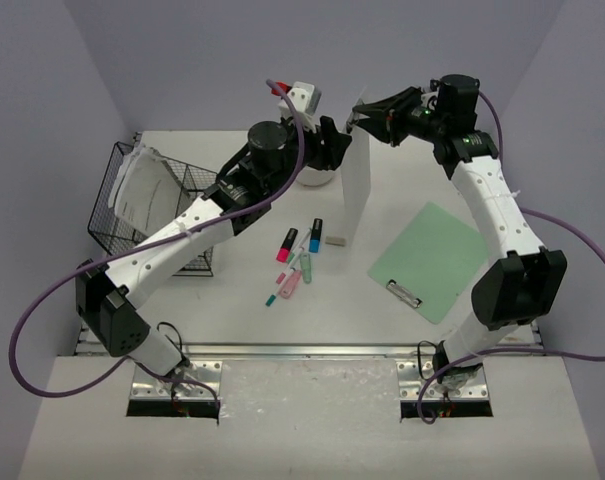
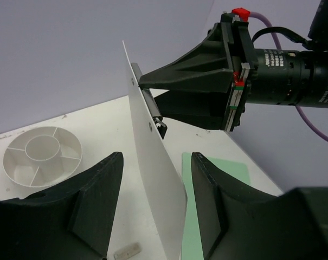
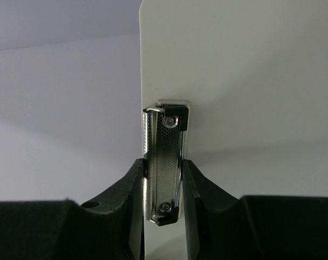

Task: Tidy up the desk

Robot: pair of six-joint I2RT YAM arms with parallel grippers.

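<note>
Right gripper [image 1: 358,118] is clamped tight on the dimpled metal clip [image 3: 165,165] of a thin, smooth white board [image 1: 360,185], holding it upright on edge. Left gripper [image 2: 155,160] straddles the board's upper part, its matte black fingers apart on either side. The flat off-white desk [image 1: 232,335] spreads beneath both arms, with a round partitioned tray [image 2: 43,154] at the back. The board's bottom edge is cut off in the wrist views, so I can't tell whether it touches the desk.

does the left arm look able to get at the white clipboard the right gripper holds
Likely yes: the white clipboard stands between the open fingers of the left gripper, nothing else in the gap; the right gripper pinches only its clip.
</note>
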